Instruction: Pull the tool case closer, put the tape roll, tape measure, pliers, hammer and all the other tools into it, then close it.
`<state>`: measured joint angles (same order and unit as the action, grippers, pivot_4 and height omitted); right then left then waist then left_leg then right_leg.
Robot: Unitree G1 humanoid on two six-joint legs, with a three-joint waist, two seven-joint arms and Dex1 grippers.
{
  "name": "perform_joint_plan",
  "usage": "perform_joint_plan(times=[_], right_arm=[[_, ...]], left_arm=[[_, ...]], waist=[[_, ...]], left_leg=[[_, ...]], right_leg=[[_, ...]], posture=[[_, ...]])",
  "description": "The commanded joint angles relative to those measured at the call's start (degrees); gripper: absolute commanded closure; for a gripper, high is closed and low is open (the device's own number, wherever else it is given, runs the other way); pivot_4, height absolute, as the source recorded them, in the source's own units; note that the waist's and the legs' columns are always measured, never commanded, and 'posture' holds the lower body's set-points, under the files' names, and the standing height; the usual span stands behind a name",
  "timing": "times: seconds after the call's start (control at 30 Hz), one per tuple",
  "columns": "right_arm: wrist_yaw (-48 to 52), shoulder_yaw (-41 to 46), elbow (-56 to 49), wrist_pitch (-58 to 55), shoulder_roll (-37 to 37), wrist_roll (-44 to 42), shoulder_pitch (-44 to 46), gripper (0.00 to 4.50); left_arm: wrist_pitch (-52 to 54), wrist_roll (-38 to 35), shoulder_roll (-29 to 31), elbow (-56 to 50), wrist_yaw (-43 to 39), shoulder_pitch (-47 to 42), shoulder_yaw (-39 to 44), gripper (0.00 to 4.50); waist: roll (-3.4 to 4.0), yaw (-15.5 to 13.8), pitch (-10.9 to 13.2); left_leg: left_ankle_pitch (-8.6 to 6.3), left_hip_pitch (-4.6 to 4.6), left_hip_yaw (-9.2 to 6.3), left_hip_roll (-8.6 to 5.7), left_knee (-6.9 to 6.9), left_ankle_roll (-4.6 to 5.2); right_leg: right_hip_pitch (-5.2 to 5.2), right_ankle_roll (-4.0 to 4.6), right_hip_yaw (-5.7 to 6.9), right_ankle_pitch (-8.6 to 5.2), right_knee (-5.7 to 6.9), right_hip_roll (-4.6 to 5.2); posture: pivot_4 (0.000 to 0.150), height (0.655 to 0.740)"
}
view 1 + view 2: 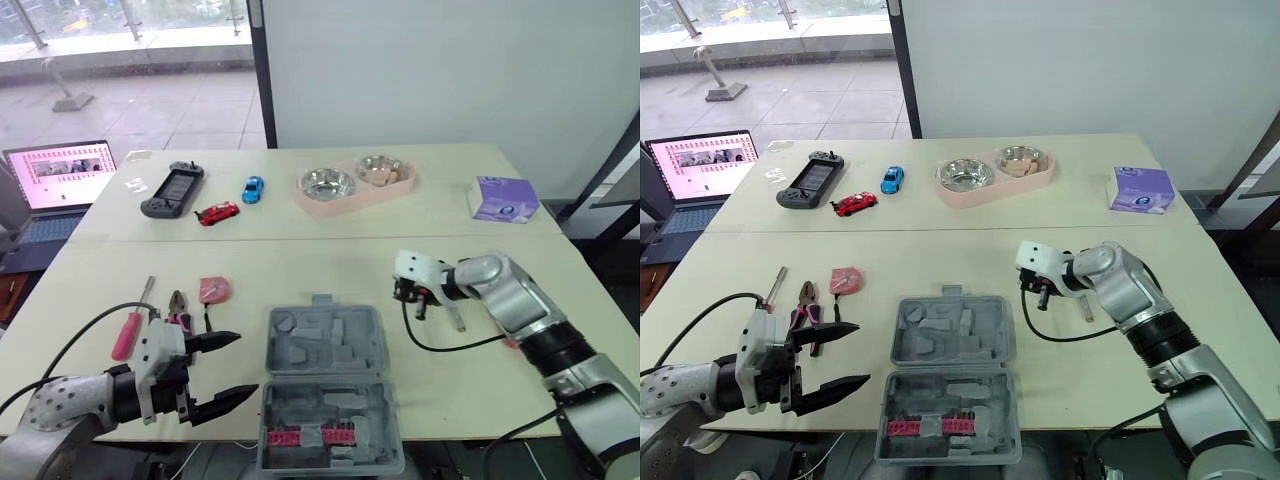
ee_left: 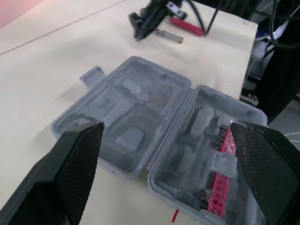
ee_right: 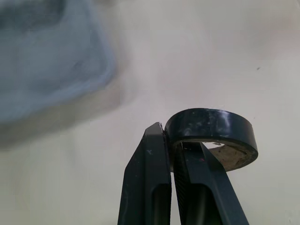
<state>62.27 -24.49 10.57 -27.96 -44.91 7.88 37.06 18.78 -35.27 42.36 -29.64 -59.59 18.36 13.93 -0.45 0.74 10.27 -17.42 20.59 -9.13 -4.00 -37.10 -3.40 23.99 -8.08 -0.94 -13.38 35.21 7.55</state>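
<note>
Right claw (image 3: 169, 133), tape (image 3: 211, 123), seemingly above table (image 3: 187, 56)

The grey tool case (image 1: 325, 395) lay open at the table's near edge, with the pliers (image 1: 180, 303), pink-handled screwdriver (image 1: 128, 335) and red tape measure (image 1: 214, 290) lying to its left, and the black tape roll (image 3: 211, 126) pinched by the right gripper (image 3: 168, 140) on its right.

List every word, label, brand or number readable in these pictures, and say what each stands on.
Nothing here can be read as words.
Laptop screen: pink page with rows of small pictures, text too small to read.
Purple box: printed mark on top, too blurred to read.
Tape measure: label too small to read.
Tape roll: plain black, no print seen.
Tool case: no lettering seen.
</note>
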Motion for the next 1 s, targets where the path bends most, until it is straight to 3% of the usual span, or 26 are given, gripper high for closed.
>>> perform_joint_plan(times=[0.03, 0.33, 0.43, 0.53, 0.83, 0.93, 1.0], right_arm=[[0.28, -1.31, -0.85, -0.28, -0.52, 2.82, -0.96, 4.46], [-0.43, -2.34, 0.97, -0.41, 2.46, 4.66, -3.72, 4.46], [-1.17, -1.29, 1.38, -0.15, 3.17, 4.53, -3.90, 3.50], [-1.71, 0.11, 1.29, -0.76, 4.13, 4.20, -3.82, 2.16], [-2.08, 1.52, 0.85, -0.98, 4.66, 4.28, -3.88, 2.16], [-2.48, 1.83, 0.09, -1.22, 4.84, 4.27, -4.31, 2.99], [-2.93, 2.12, -0.46, -1.38, 4.95, 4.18, -4.54, 4.05]], left_arm=[[-0.17, 0.23, 0.40, -0.68, -0.10, 0.09, -0.27, 0.00], [-0.28, 0.78, 0.08, -0.93, 0.55, 0.40, -1.23, 0.00], [-0.22, 0.71, 0.03, -0.94, 0.79, 0.32, -1.18, 0.00], [-0.24, 0.64, 0.00, -0.97, 0.93, 0.40, -1.17, 0.00], [-0.30, 0.57, 0.16, -0.69, 0.81, 0.40, -1.18, 0.00], [-0.15, 0.45, 0.29, -0.61, 0.68, 0.33, -1.16, 0.00], [-0.09, 0.36, 0.35, -0.61, 0.53, 0.34, -1.20, 0.00]], waist=[[0.00, 0.09, 0.00], [-0.14, 0.31, -0.09], [-0.19, 0.37, -0.12], [-0.19, 0.32, -0.12], [-0.19, 0.34, -0.12], [-0.19, 0.35, -0.12], [-0.19, 0.37, -0.12]], left_leg=[[0.00, 0.00, 0.01, 0.00, 0.00, 0.00], [0.00, -0.12, 0.05, 0.02, -0.02, 0.00], [0.00, -0.16, 0.05, 0.04, -0.01, 0.00], [0.00, -0.16, 0.04, 0.04, -0.01, 0.00], [0.00, -0.15, 0.04, 0.05, -0.01, 0.00], [0.00, -0.15, 0.04, 0.05, -0.01, 0.00], [0.00, -0.16, 0.05, 0.05, -0.02, 0.00]], right_leg=[[0.00, 0.00, 0.00, 0.00, 0.00, 0.00], [-0.07, 0.01, -0.04, 0.00, 0.02, -0.01], [-0.11, 0.01, -0.04, 0.00, 0.02, -0.02], [-0.11, 0.02, -0.04, 0.00, 0.02, -0.03], [-0.10, 0.02, -0.04, 0.00, 0.02, -0.03], [-0.11, 0.02, -0.04, 0.00, 0.02, -0.03], [-0.11, 0.02, -0.04, 0.01, 0.02, -0.03]], posture=[[0.150, 0.7360], [0.150, 0.7360], [0.150, 0.7360], [0.150, 0.7360], [0.150, 0.7360], [0.150, 0.7360], [0.150, 0.7360]])
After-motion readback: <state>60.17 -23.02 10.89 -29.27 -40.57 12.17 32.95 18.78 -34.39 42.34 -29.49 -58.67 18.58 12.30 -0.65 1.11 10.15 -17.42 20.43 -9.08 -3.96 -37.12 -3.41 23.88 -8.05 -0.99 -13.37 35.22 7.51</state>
